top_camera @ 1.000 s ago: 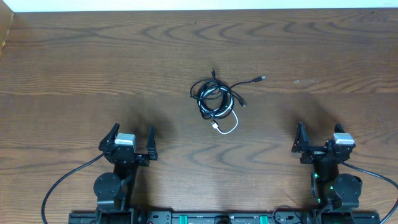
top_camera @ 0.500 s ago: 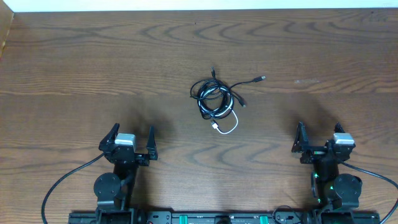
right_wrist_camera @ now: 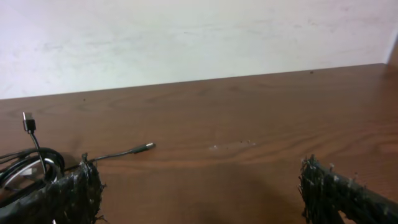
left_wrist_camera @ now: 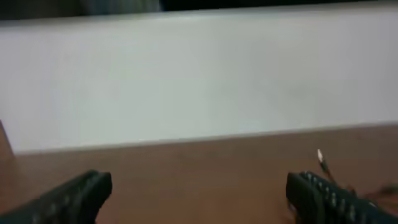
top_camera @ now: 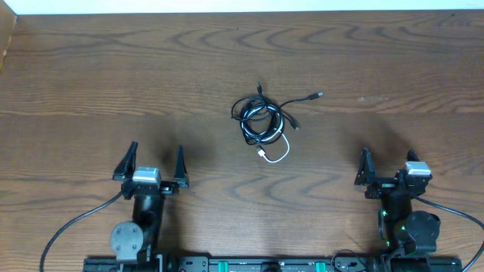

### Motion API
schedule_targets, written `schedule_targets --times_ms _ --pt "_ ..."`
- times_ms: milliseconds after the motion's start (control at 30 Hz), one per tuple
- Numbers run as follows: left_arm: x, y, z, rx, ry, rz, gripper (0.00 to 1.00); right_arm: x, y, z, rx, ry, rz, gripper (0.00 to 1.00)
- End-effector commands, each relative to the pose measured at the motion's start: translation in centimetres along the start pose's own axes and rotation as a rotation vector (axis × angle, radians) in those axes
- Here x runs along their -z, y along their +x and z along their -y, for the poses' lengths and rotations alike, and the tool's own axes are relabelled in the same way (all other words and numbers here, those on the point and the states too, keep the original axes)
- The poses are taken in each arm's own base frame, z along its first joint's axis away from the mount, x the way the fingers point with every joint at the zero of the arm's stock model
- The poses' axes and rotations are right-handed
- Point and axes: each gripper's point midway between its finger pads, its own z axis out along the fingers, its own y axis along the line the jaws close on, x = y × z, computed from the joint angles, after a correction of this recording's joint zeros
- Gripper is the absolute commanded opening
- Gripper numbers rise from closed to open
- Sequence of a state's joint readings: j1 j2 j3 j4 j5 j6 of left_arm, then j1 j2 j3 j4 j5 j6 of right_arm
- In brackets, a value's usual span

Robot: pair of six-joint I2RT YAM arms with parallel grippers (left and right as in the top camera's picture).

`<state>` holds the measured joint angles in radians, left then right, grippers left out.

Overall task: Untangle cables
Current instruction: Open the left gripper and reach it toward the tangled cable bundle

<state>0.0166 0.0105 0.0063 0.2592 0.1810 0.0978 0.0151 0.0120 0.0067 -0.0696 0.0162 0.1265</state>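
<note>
The cables (top_camera: 263, 121) lie in one small tangle at the table's middle: two black cords coiled together, with a white cord (top_camera: 278, 153) looping out toward the front. One black plug end (top_camera: 318, 95) reaches right. My left gripper (top_camera: 156, 153) stands open at the front left, well short of the tangle. My right gripper (top_camera: 388, 160) stands open at the front right, also apart from it. The right wrist view shows the coil (right_wrist_camera: 25, 165) at far left beyond my open gripper (right_wrist_camera: 202, 183). The left wrist view is blurred, with my open gripper (left_wrist_camera: 199, 190) and a cord end (left_wrist_camera: 320, 155).
The brown wooden table (top_camera: 91, 75) ends at a white wall (top_camera: 227, 6) along its far edge. Thick black arm wires (top_camera: 76, 223) trail by the left base near the front edge.
My left gripper has shifted a little left and its fingers now reach farther up the table. The right arm and the cables have not moved.
</note>
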Motion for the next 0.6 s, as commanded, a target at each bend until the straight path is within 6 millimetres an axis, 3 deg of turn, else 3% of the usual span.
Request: schedule_targets --times_ms 0,567 --pt "0.1 -2.0 0.0 -0.005 0.0 0.082 0.97 0.0 0.0 0.4 -0.015 0.017 0.002 0.99" --pt "1.6 -9.6 -0.1 -0.039 -0.009 0.346 0.97 0.0 0.0 0.4 -0.015 0.017 0.002 0.99"
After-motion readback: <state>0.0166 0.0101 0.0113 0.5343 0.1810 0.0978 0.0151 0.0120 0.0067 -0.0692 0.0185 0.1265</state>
